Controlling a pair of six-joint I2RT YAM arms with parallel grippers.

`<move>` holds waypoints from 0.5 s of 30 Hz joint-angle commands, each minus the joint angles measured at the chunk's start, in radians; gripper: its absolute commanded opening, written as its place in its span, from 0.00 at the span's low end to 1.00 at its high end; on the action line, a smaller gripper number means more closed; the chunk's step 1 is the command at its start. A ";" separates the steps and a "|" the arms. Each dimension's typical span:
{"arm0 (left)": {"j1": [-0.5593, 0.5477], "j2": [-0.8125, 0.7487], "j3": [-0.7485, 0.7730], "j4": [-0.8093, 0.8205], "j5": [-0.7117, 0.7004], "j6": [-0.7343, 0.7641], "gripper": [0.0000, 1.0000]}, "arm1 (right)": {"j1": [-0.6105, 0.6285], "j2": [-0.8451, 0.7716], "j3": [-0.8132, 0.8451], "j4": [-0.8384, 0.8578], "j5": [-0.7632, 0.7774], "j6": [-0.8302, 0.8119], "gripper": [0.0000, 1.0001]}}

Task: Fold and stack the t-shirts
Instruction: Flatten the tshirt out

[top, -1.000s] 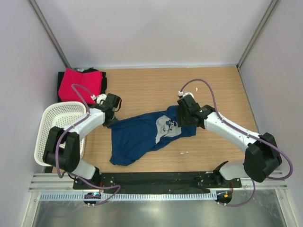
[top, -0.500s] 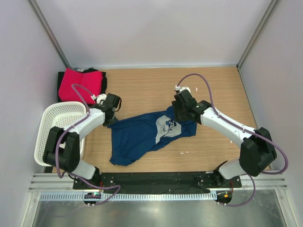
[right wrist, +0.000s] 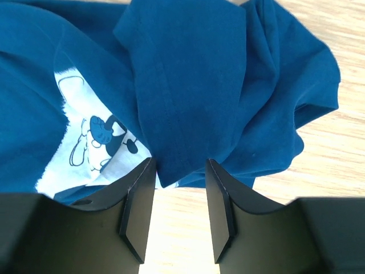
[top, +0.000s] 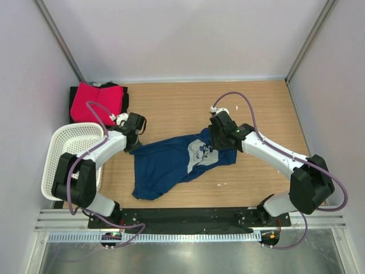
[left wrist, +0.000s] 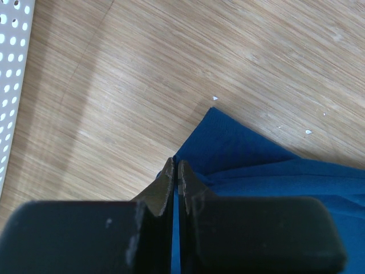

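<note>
Pinching a corner of the crumpled navy cloth t-shirt [top: 165, 165], the left gripper [left wrist: 175, 169] sat closed; the right gripper [right wrist: 179, 166] stood parted astride a fold half-hiding the white print [right wrist: 80, 149].

Centre: navy tee [top: 171, 165] crumpled, print up. L gripper [top: 132, 147] at its left corner, R gripper [top: 220, 144] over its right edge. Far-left corner: pink tee [top: 90, 103] atop black tee [top: 122, 98]; basket [top: 74, 128] nearby.

Pale wood-grain surface [top: 171, 103] with a few white specks [top: 219, 184] on it. Plain white panels [top: 182, 40] box it in on three sides, with grey metal posts [top: 57, 40] in the back corners. An aluminium rail [top: 319, 220] runs along the near edge, and there's a brushed metal sheet [top: 188, 260] below that. The lighting is soft and even.
</note>
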 commanded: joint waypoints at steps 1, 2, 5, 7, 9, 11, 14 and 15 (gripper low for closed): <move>0.007 -0.021 0.006 0.030 -0.008 0.008 0.00 | 0.005 -0.007 -0.005 0.034 -0.002 0.007 0.45; 0.005 -0.023 0.006 0.031 -0.008 0.008 0.00 | 0.005 -0.002 -0.005 0.037 -0.003 0.005 0.45; 0.007 -0.020 0.006 0.030 -0.007 0.008 0.00 | 0.005 0.010 -0.001 0.048 -0.008 0.005 0.43; 0.005 -0.018 0.009 0.030 -0.006 0.008 0.00 | 0.005 0.016 0.005 0.047 -0.016 0.010 0.43; 0.007 -0.018 0.009 0.030 -0.005 0.009 0.00 | 0.005 0.015 0.007 0.048 -0.034 0.016 0.44; 0.007 -0.017 0.010 0.030 -0.006 0.011 0.00 | 0.005 0.006 0.001 0.056 -0.049 0.025 0.45; 0.007 -0.012 0.012 0.030 -0.006 0.011 0.00 | 0.005 -0.001 -0.013 0.065 -0.047 0.027 0.45; 0.005 -0.011 0.015 0.031 -0.005 0.011 0.00 | 0.006 0.008 -0.013 0.065 -0.048 0.025 0.45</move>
